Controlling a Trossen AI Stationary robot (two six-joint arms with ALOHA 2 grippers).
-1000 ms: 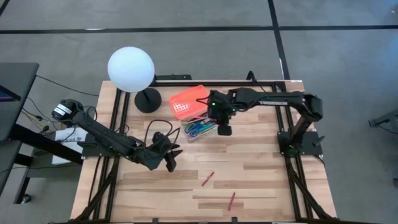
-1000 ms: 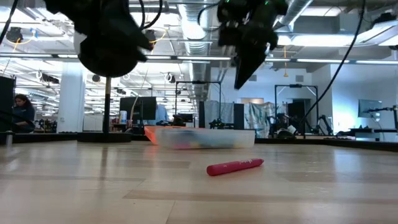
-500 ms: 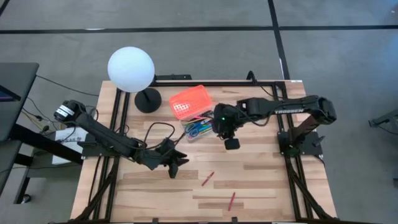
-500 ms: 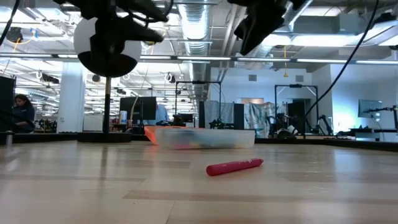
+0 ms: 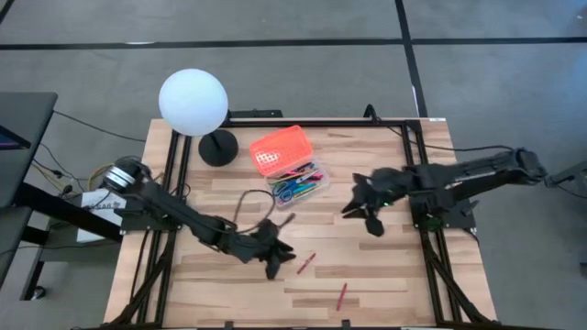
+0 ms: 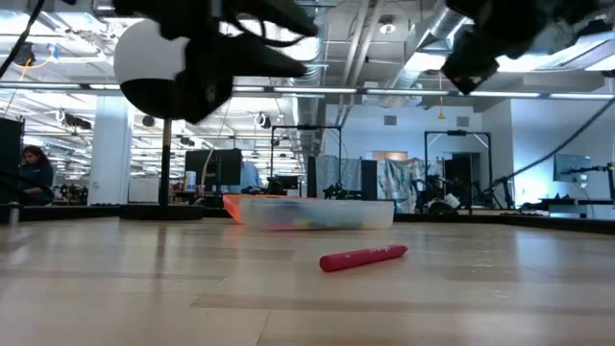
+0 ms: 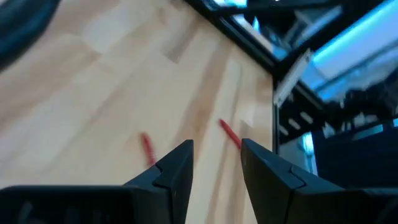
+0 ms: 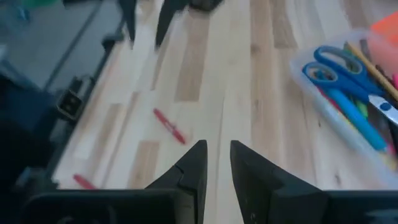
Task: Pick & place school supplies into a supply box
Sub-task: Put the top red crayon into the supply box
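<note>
The clear supply box [image 5: 299, 183] lies open at the table's far middle, with blue scissors [image 8: 336, 68] and coloured pens inside. Its orange lid [image 5: 280, 149] lies against its far left side. Two red pens lie flat on the bare wood, one [image 5: 305, 263] near the middle and one [image 5: 342, 295] closer to the near edge. My left gripper [image 5: 275, 266] hovers open just left of the first pen, with nothing between its fingers [image 7: 180, 165]. My right gripper [image 5: 371, 223] hangs right of the box, its fingers [image 8: 196, 163] a narrow gap apart and holding nothing.
A white globe lamp [image 5: 193, 101] on a black round foot [image 5: 218, 148] stands at the far left. Black frame rails [image 5: 431, 257] run along the table's left and right sides. Bare wood lies between the box and the near edge.
My right gripper has drawn back from above the box toward the table's right and near edges, and its arm has folded back. My left gripper has slid toward the right and near edges, nearing the middle red pen and tipping downward. The box and pens have stayed put.
</note>
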